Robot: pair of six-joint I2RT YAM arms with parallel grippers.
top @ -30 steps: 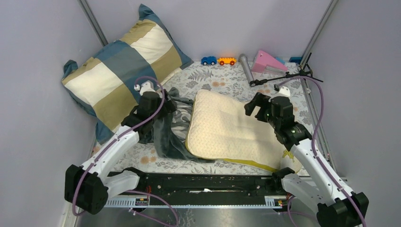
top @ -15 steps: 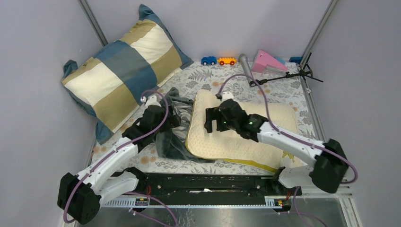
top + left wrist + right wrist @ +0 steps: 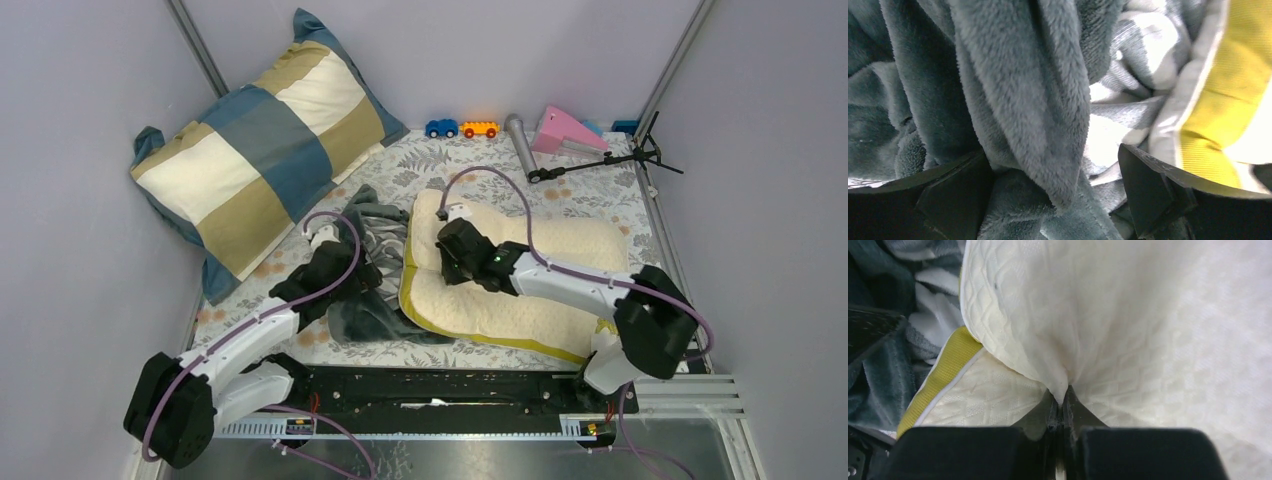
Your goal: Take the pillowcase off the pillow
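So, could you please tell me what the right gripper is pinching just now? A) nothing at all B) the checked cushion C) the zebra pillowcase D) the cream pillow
D: the right wrist view shows the right gripper shut on a gathered fold of the pillow, with the pillowcase lying off to the side and outside the grip.

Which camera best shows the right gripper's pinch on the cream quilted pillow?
The right wrist view: up close, the right gripper is shut on a raised fold of the cream-white quilted pillow. The top external view shows most of the pillow, but the arm hides the pinch. The left wrist view shows its yellow band only at the right side.
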